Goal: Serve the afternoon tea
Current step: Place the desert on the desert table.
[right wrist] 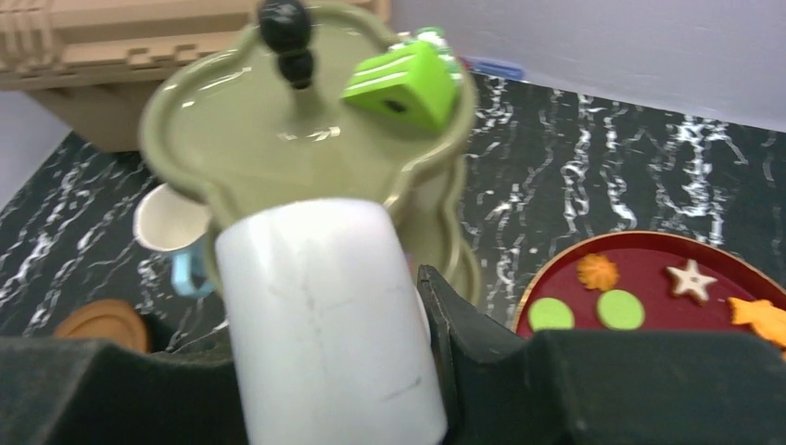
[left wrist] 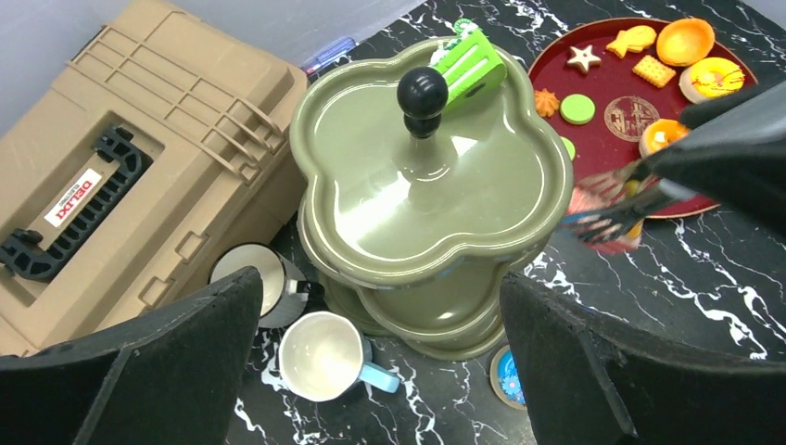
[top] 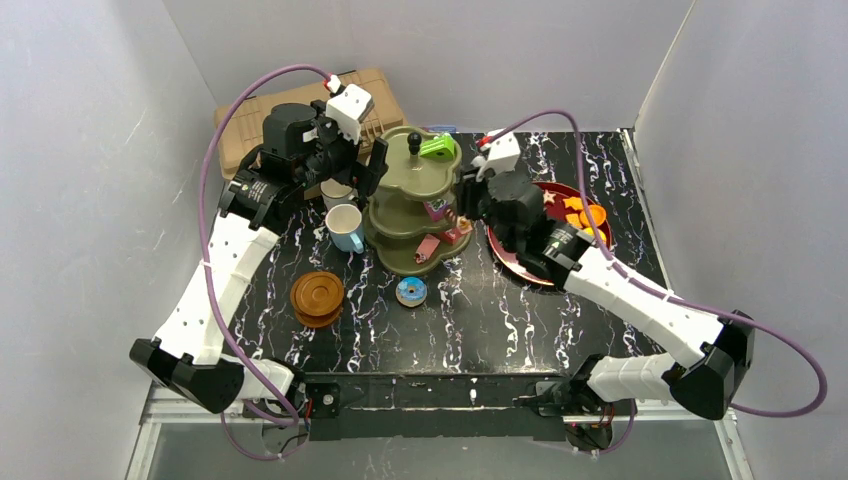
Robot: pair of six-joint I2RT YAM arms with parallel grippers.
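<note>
Loading the stand [top: 405, 190]: right claw [right wrist: 334, 371] closed on white cake [right wrist: 315, 278], left claw [left wrist: 380, 283] wide open; next, probably release onto a tier

Low in the centre of your frame, the right gripper [right wrist: 334, 315] has its black jaws closed against a blurred white cylinder [right wrist: 315, 278]. Behind it rises the olive-green stand [right wrist: 232, 130], with its black knob [right wrist: 285, 28] at the top edge and a green cake wedge [right wrist: 403, 83] on the top tier. You have a light-blue mug [right wrist: 169, 222] at left, a brown saucer [right wrist: 107, 320] lower left and the tan toolbox [right wrist: 111, 56] upper left. At lower right, a red tray [right wrist: 649, 260] holds green discs [right wrist: 551, 313], a star cookie [right wrist: 690, 278] and an orange biscuit [right wrist: 598, 272].
</note>
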